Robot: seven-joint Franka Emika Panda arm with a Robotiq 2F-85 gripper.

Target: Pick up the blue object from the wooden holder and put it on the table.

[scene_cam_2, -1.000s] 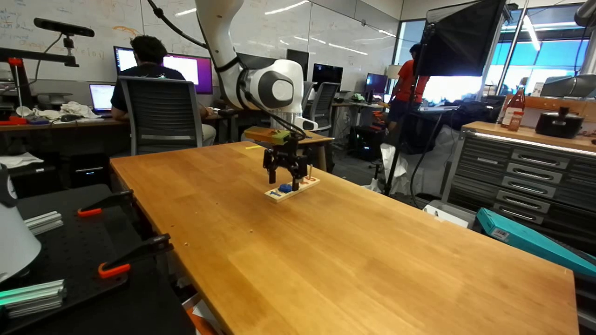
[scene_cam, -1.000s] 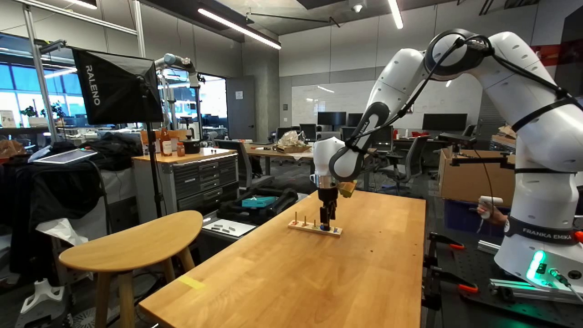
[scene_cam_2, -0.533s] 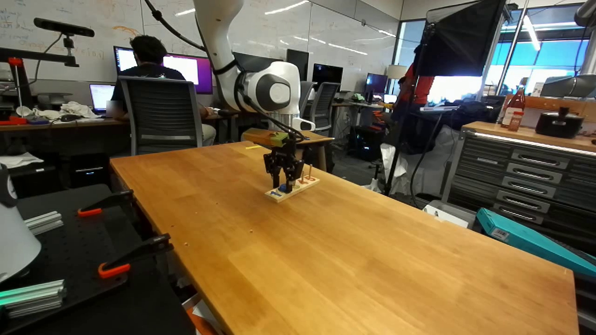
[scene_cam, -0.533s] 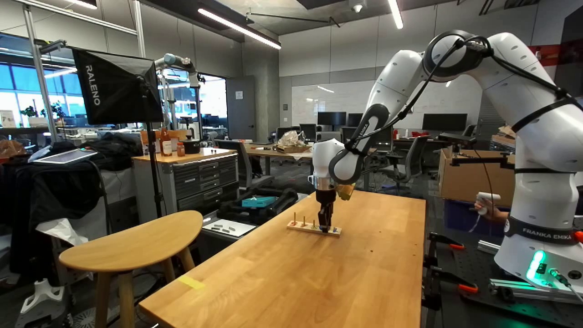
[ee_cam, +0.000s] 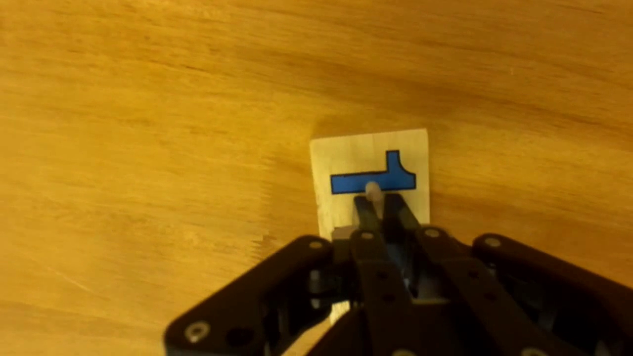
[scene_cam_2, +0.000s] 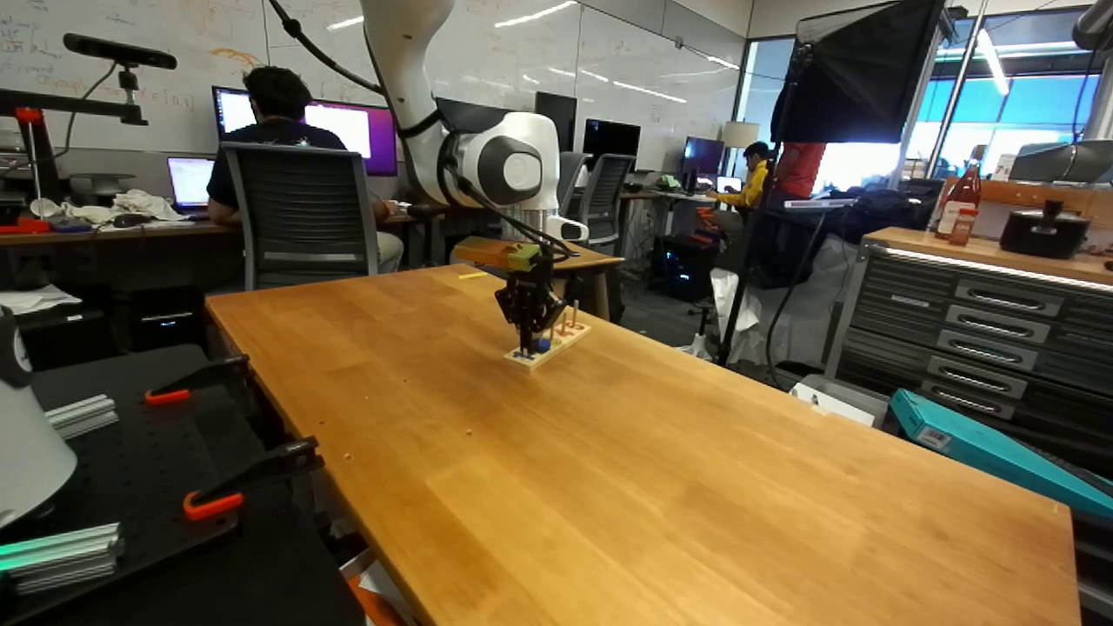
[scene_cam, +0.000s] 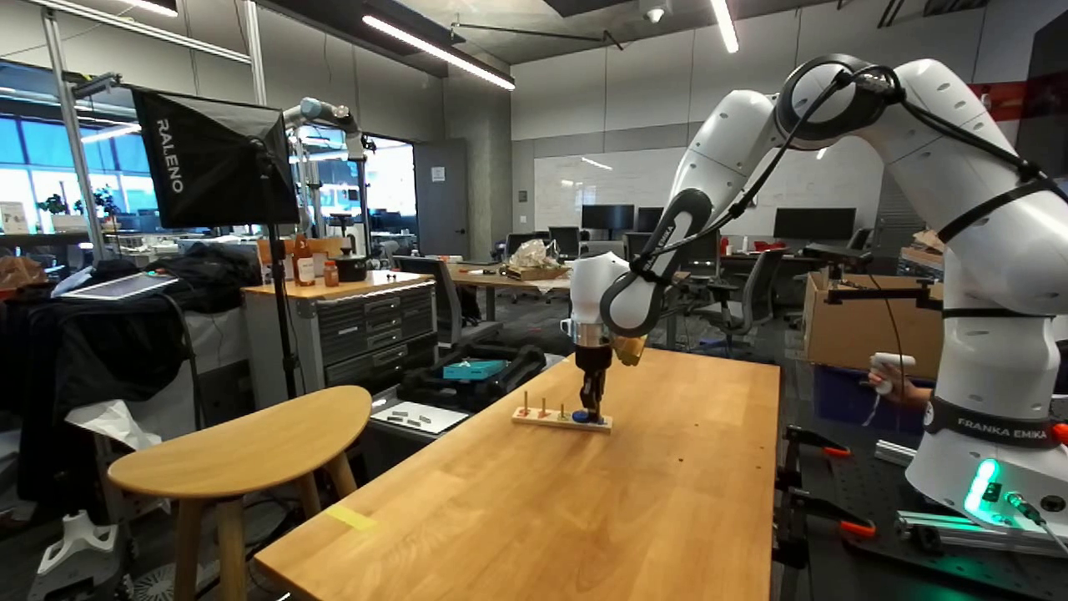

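The blue object [scene_cam: 579, 416] still sits on the wooden holder [scene_cam: 538, 418], around the second place from its near end. In an exterior view, the blue object [scene_cam_2: 543, 345] shows right beside the fingers. My gripper [ee_cam: 380, 206] is shut at the holder's end place, where a short pale peg [ee_cam: 374, 190] fills the narrow gap between its fingertips. A printed blue figure 1 [ee_cam: 356, 182] lies on the holder under the peg. The blue object is not between the jaws; the fingers hide it in the wrist view. Holder and gripper stand on the light-brown table [scene_cam: 634, 509].
Taller bare pegs [scene_cam: 543, 406] rise from the holder's far half. A rounded wooden stool [scene_cam: 242, 442] stands beside the table. Clamps [scene_cam_2: 213, 500] grip the table edge by the robot base. A softbox lamp [scene_cam: 217, 159] and a drawer cabinet [scene_cam: 375, 317] stand further back.
The jaws, wide around the blue object a second ago, have come together beside it. The holder has slid a little along the table, with the blue object still on it.
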